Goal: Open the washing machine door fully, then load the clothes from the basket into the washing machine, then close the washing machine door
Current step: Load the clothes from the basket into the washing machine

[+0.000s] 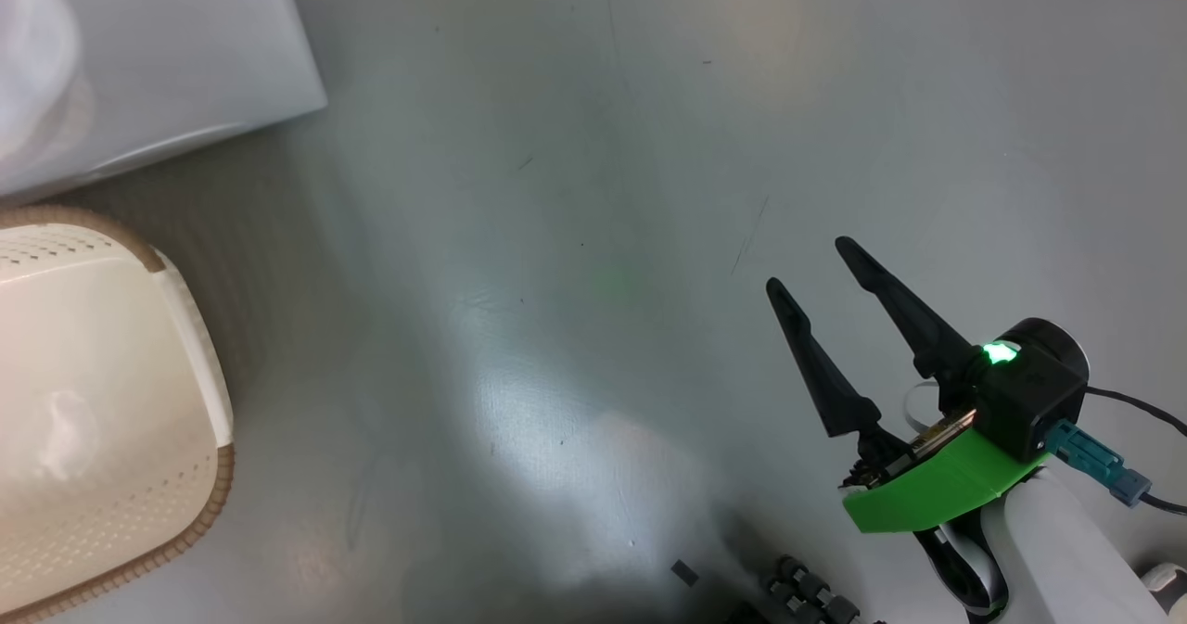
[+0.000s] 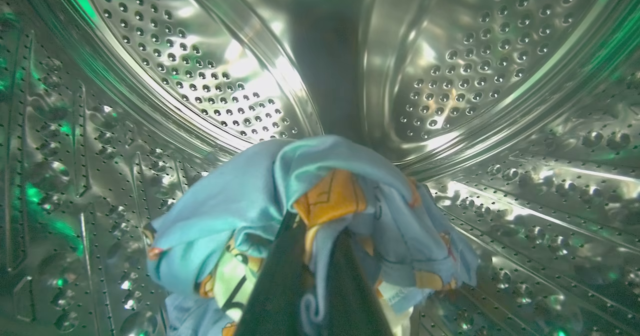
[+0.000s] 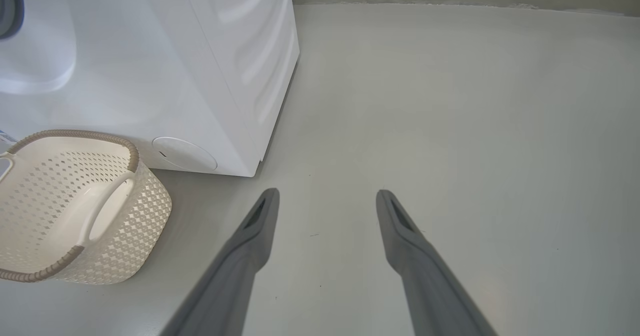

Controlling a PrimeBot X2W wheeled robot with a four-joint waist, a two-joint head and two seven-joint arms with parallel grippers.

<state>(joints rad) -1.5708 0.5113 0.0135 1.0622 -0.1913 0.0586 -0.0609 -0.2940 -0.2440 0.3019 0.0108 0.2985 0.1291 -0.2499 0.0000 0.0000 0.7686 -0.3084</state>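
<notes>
- Left end effector [image 2: 312, 221] — clenched on the clothes [image 2: 240, 201], bundle at its tips, inside the steel drum [image 2: 200, 76].
- Right end effector [image 1: 809, 262] — released, outside, right of the washing machine [image 3: 200, 76].

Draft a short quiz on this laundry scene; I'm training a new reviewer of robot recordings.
1. Pick one: the light blue fabric garment with orange patches lies A) draped over a chair, B) inside the perforated steel drum, C) atop the washer lid.
2. True or false: the right gripper, with two long dark fingers, is clamped on the cream-white perforated plastic basket.
3. Fill in: the left gripper is shut on the ____.
Key: 1 B. 2 False; it stands open, apart from the basket. 3 garment.
</notes>
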